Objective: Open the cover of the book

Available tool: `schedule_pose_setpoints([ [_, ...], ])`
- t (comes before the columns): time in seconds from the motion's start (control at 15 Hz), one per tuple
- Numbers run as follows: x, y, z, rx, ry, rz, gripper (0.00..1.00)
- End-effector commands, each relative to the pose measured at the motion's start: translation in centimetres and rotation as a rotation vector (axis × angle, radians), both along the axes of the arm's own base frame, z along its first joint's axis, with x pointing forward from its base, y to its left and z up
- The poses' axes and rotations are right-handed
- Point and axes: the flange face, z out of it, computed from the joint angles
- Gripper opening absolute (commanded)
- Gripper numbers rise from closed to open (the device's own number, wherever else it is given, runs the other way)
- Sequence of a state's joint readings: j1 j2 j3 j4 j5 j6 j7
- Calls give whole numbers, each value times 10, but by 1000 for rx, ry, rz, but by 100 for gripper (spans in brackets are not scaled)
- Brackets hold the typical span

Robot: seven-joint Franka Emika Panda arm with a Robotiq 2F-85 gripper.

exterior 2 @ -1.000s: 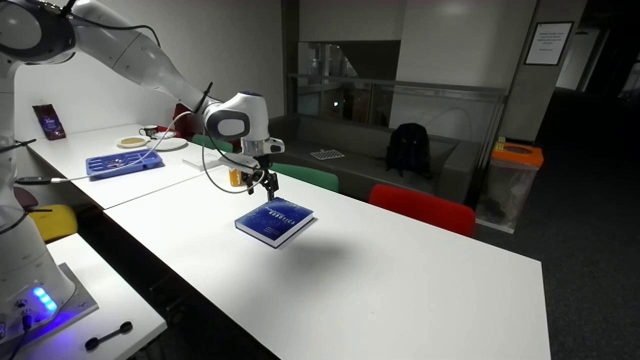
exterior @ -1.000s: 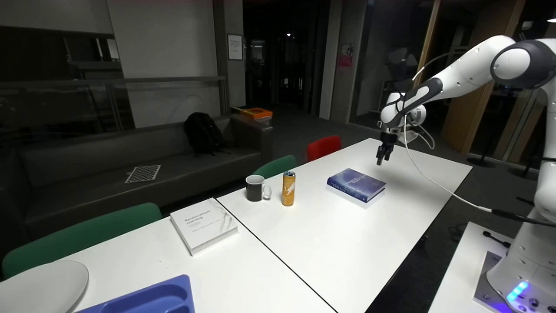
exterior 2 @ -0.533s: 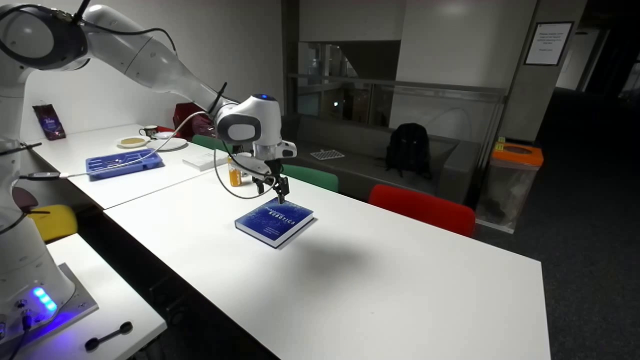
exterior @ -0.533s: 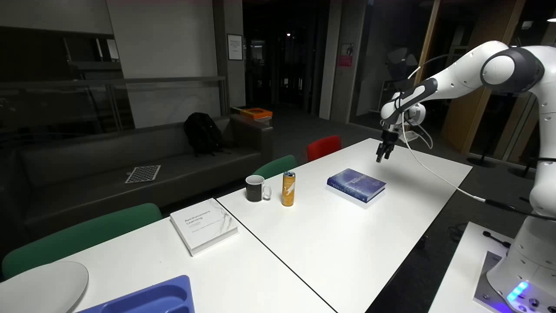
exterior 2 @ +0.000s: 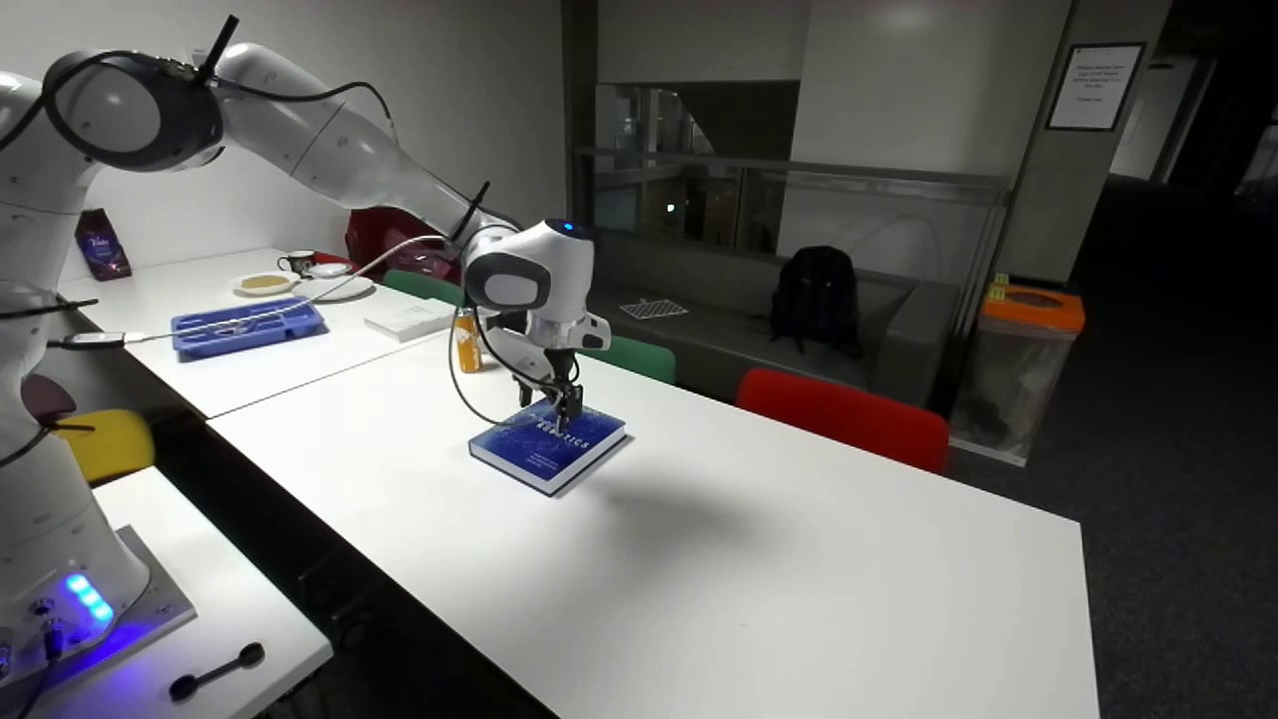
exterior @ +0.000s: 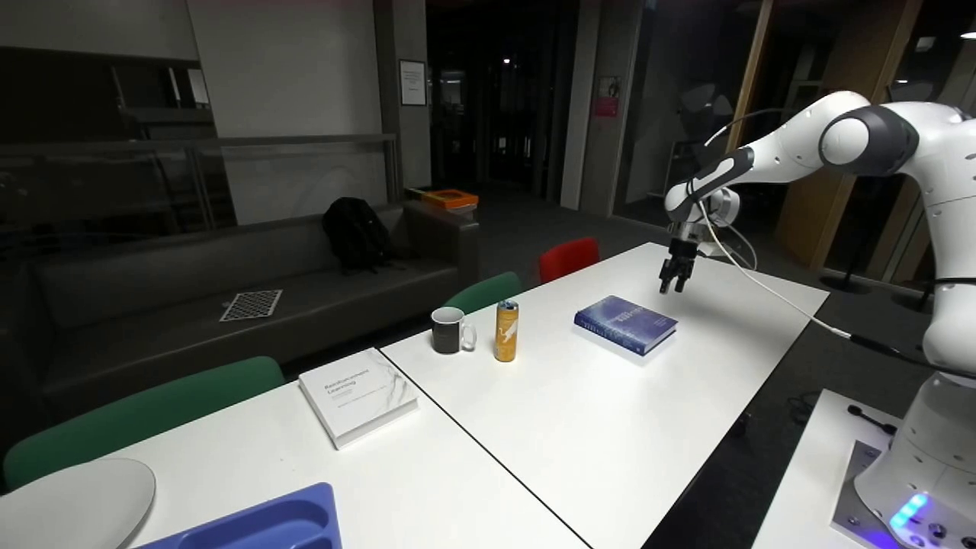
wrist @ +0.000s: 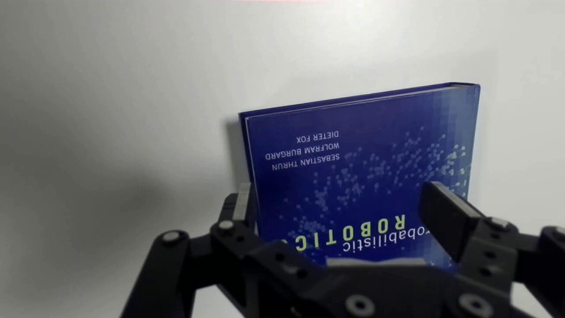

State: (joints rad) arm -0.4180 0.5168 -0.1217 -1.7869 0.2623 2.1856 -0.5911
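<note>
1. Blue book (exterior: 625,324): one, flat on the white table (exterior: 534,412); in an exterior view, at 3 o'clock of the can (exterior: 506,332), well apart from it.
2. Cover (wrist: 366,176): one, lying flat and closed; in the wrist view its lettering is upside down, free edge (wrist: 250,150) at 9 o'clock, spine side at 3 o'clock.
3. Gripper (exterior: 672,288): one, fingers spread, nothing held. In that same exterior view it hangs at 2 o'clock of the book, above the table, apart from both. In the wrist view one finger overlaps the free edge, the other the cover towards 4 o'clock.
4. Done: by judgement, part of the approach only; no lifted edge shows.
5. Left: nearly all. Probably lower to the free edge, catch the cover alone, raise it, swing it from 9 o'clock over to 3, lay it down, let go.
</note>
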Motion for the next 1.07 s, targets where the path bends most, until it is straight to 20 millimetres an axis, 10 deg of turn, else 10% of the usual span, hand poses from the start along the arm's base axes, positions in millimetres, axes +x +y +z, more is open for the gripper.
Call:
schedule_pose_setpoints([
  [0.0, 5, -18, -9, 64, 12, 7, 100],
  [1.0, 4, -21, -22, 27, 33, -12, 100],
])
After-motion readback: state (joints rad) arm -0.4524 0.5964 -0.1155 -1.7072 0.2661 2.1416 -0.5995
